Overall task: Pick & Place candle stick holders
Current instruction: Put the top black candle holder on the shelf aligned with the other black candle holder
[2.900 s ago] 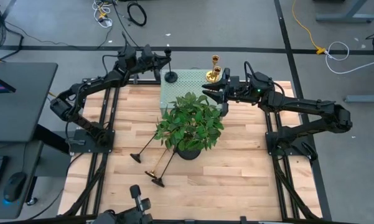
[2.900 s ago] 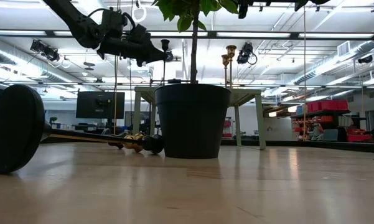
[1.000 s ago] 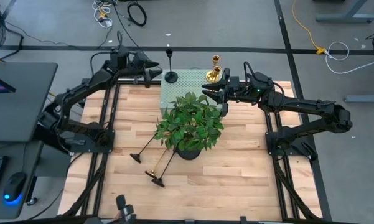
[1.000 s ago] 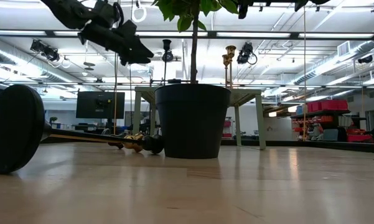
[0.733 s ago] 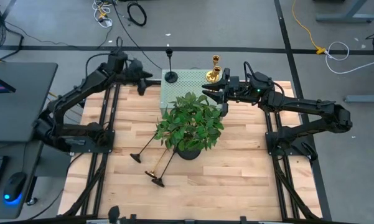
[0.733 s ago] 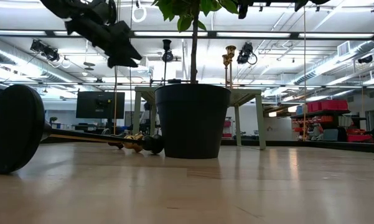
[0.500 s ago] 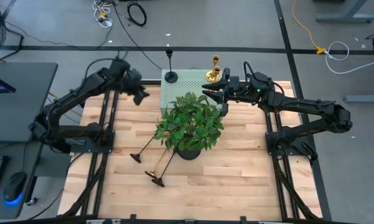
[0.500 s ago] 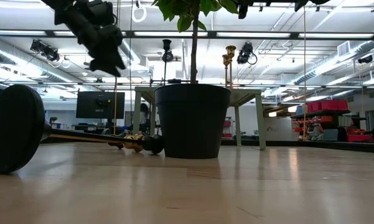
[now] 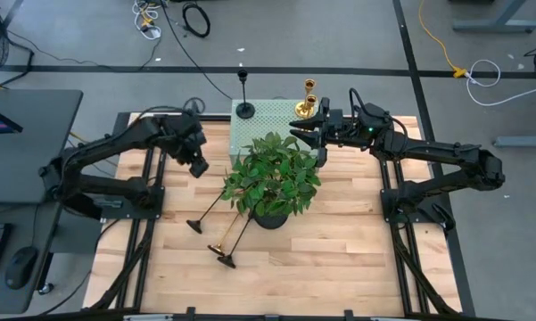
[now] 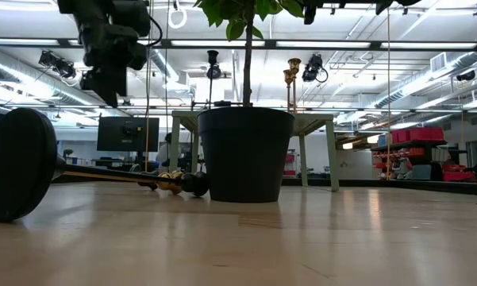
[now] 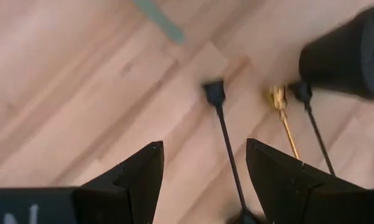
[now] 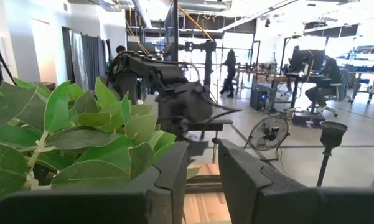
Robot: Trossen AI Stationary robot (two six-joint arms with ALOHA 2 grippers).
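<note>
Six candle stick holders showed, three standing and three lying. A matte black one (image 9: pixel 244 93) stood upright on the pale green perforated box (image 9: pixel 269 122) at the table's far edge, thin stem on a round flared base with a small cup on top; two shiny gold ones (image 9: pixel 307 98) stood close together on the same box, toward the right arm's side. Three more lay on the wooden table (image 9: pixel 339 241) beside the single potted plant (image 9: pixel 272 183): a black one (image 9: pixel 208 212) nearest the left arm, a gold one (image 9: pixel 224 237) and another black one (image 9: pixel 238 241), their bases pointing toward the near edge (the big dark disc in the low view was one of those bases). The left gripper (image 9: pixel 196 160) hung above the table between the box and the lying holders, its jaws spread wide and empty. The right gripper (image 9: pixel 305 135) hovered over the box beside the gold pair, fingers a narrow gap apart, holding nothing.
</note>
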